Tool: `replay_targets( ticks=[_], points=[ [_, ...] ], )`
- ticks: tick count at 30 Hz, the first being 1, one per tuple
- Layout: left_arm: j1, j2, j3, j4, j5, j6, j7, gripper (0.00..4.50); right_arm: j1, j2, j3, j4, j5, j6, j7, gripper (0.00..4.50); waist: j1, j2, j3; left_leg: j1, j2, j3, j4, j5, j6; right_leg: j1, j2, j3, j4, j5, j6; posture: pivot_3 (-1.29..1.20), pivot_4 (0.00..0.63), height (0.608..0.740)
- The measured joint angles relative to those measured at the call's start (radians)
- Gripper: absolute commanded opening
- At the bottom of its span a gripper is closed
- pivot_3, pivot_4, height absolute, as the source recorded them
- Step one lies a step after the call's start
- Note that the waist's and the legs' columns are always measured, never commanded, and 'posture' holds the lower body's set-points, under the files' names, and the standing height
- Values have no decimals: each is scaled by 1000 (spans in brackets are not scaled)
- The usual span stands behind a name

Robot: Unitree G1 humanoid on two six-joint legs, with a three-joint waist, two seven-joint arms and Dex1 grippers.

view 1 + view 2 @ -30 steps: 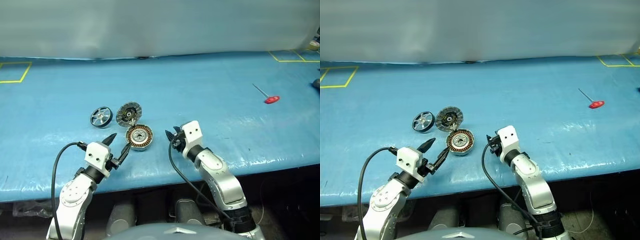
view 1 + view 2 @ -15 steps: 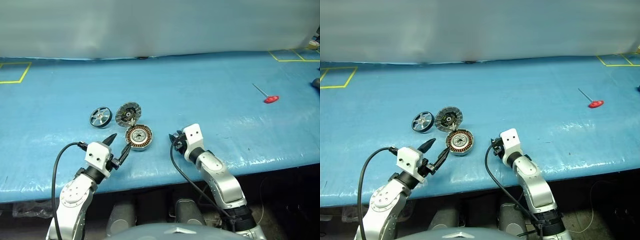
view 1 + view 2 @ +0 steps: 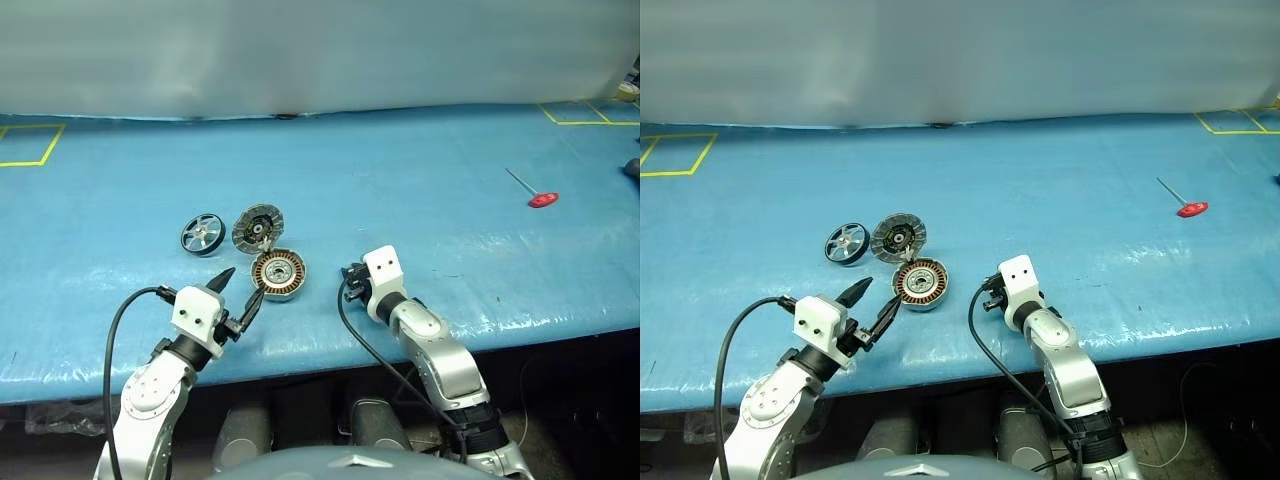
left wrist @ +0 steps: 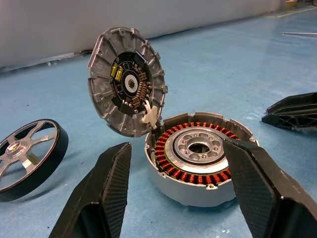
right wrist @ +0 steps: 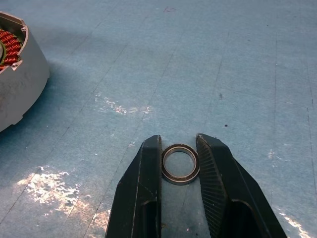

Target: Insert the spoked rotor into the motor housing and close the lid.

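motor housing [image 4: 198, 158] open, lid [image 4: 126, 89] raised, spoked rotor [image 4: 27, 158] beside

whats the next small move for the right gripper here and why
Probably lift the small metal ring straight up off the blue table. The right gripper has its fingers closed against both sides of the ring, which still lies flat on the surface beside the motor housing. The housing's lid stands open, so there is room to carry the ring over.

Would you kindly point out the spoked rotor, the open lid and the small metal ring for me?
spoked rotor [image 4: 28, 157], left wrist view, on a silver spoke.
lid [image 4: 128, 84], left wrist view, on the dark centre of its inner face.
small metal ring [image 5: 180, 151], right wrist view, on its far rim, between the right gripper's fingers.
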Motion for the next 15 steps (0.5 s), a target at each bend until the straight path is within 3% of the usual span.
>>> replay_targets(
  ticks=[8, 15],
  points=[
    [-7, 1, 0, 0, 0, 0, -1, 3214, -7, -48, 75, -121, -6, 115, 45, 672, -2, 0, 0, 0, 0, 0, 0, 0, 0, -1, 0, 0, 0, 0, 0, 0, 150, 740],
    [-10, -3, -1, 0, 9, -6, 10, 3214, -212, -25, 124, -203, -1, 161, 77, 672, 0, 0, 0, 0, 0, -1, 0, 0, 0, 0, 1, 0, 1, 0, 0, 0, 150, 740]
  ],
)
